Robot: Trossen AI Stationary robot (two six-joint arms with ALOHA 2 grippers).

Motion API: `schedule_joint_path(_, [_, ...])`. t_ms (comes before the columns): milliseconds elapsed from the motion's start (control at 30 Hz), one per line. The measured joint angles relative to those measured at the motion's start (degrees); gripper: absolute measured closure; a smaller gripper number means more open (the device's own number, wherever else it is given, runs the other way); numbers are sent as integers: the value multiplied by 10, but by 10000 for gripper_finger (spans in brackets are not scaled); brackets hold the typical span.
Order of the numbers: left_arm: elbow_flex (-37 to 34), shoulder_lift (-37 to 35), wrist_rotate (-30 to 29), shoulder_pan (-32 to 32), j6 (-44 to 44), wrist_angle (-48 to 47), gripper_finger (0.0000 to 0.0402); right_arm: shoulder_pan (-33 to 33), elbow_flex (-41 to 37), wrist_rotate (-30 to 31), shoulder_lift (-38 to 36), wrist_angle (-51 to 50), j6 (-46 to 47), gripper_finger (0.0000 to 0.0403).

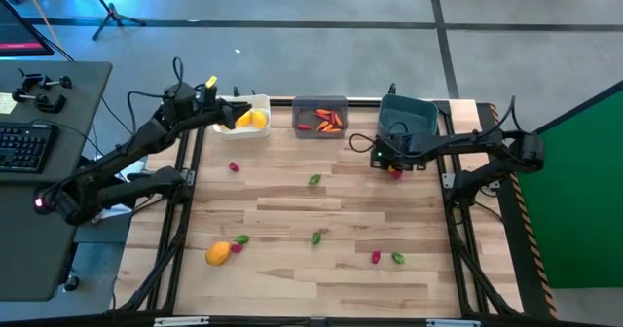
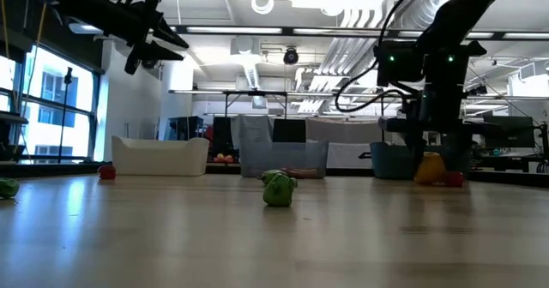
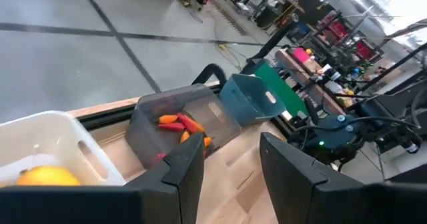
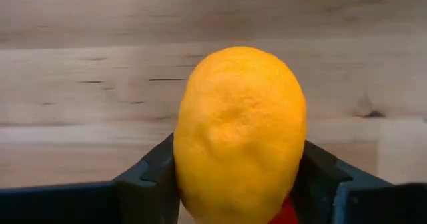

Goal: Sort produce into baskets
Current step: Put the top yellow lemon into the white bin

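My right gripper stands just in front of the teal basket, shut on a yellow-orange fruit. A small red piece lies right beside it. My left gripper hangs open and holds nothing, high over the white basket, which contains yellow fruits. The grey basket between them holds slim orange-red pieces. Loose produce lies on the wood: an orange fruit, green bits and red bits. My right gripper pinches the fruit's two opposite sides between its two fingers. The fingers come from above, pointing steeply down. In the low view the fruit sits under the gripper with its underside at the table top, next to the red piece.
The three baskets stand in a row along the table's far edge. A green piece lies mid-table, another red bit near the left side. A desk with a keyboard stands left of the table.
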Motion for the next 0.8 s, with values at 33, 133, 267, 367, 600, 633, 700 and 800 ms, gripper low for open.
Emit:
schedule_joint_path(33, [-2, 0, 0, -5, 0, 15, 274, 3, 6, 0, 0, 0, -6, 218])
schedule_joint_path(133, [-16, 0, 10, -24, -20, 96, 286, 14, 36, -9, -2, -1, -43, 218])
schedule_joint_path(267, [-42, 2, 63, -49, -78, 250, 308, 38, 106, -14, -18, 39, -136, 218])
schedule_joint_path(367, [-45, 6, 101, -68, -104, 302, 319, 59, 162, -24, -25, 120, -220, 218])
schedule_joint_path(600, [-45, 7, 98, -129, -73, 317, 301, 99, 286, -99, -9, 281, -457, 218])
schedule_joint_path(633, [-43, 8, 94, -141, -60, 315, 294, 104, 301, -108, -3, 288, -486, 218])
schedule_joint_path(700, [-31, 14, 84, -167, -36, 312, 277, 115, 333, -118, 8, 291, -533, 218])
schedule_joint_path(800, [6, 31, 69, -202, 0, 286, 247, 129, 375, -123, 29, 292, -582, 218])
